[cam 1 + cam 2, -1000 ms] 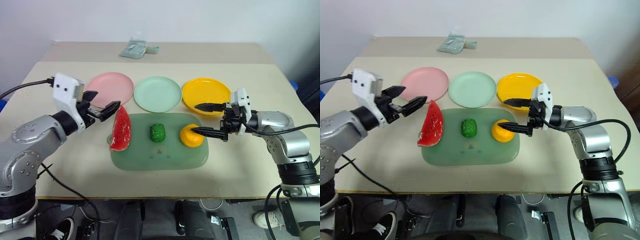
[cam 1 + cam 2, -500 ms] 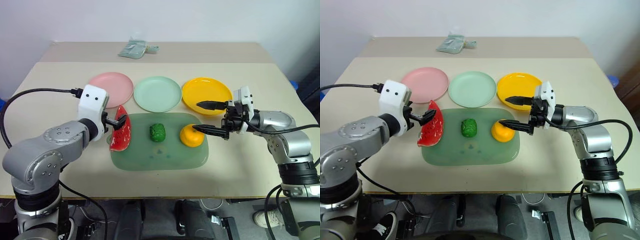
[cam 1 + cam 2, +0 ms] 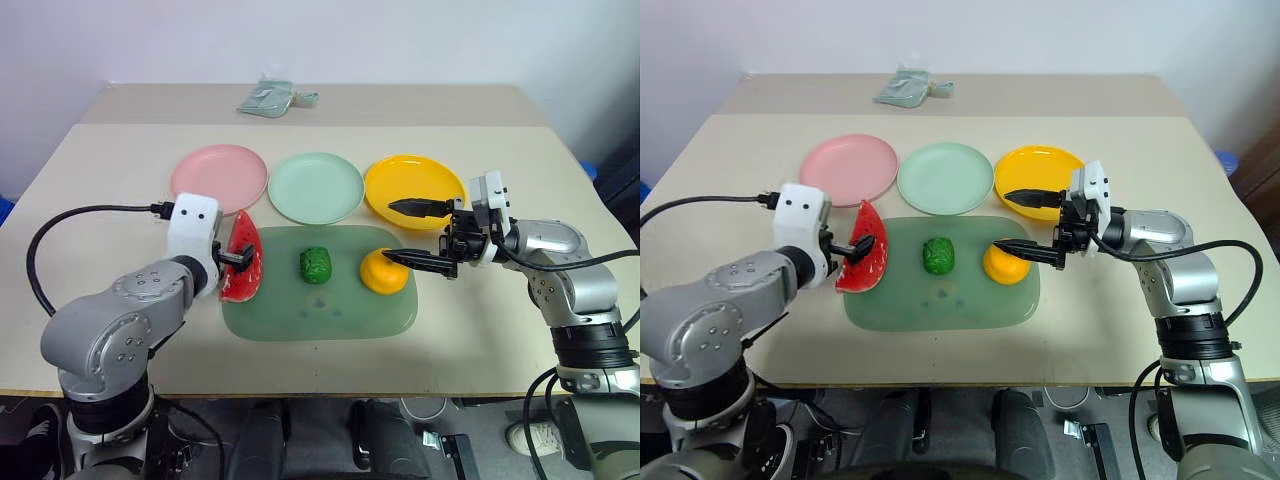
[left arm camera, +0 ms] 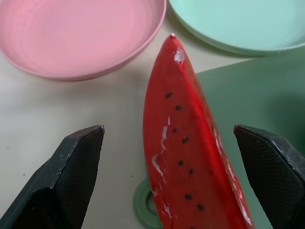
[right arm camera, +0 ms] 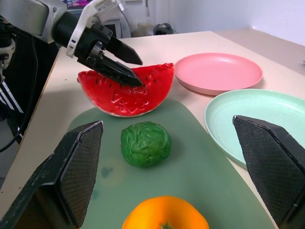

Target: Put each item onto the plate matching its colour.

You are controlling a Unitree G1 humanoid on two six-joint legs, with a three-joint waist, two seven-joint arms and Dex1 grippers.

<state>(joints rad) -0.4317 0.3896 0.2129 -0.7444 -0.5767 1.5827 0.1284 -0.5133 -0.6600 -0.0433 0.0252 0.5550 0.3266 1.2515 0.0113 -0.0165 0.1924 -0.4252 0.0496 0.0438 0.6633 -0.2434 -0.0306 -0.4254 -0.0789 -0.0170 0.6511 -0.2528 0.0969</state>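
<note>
beige table [image 3: 120, 190] under a green mat [image 3: 330, 315]; both grippers' claws gape wide, gripping nothing.

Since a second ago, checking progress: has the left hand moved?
Yes. The left hand has swung in from beside the pink plate to straddle the watermelon slice.

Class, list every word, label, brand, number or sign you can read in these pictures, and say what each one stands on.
None can be read: the plates, the toy foods, the green mat and both grippers carry no lettering.
The packet at the far table edge is too small and blurred to tell.
</note>
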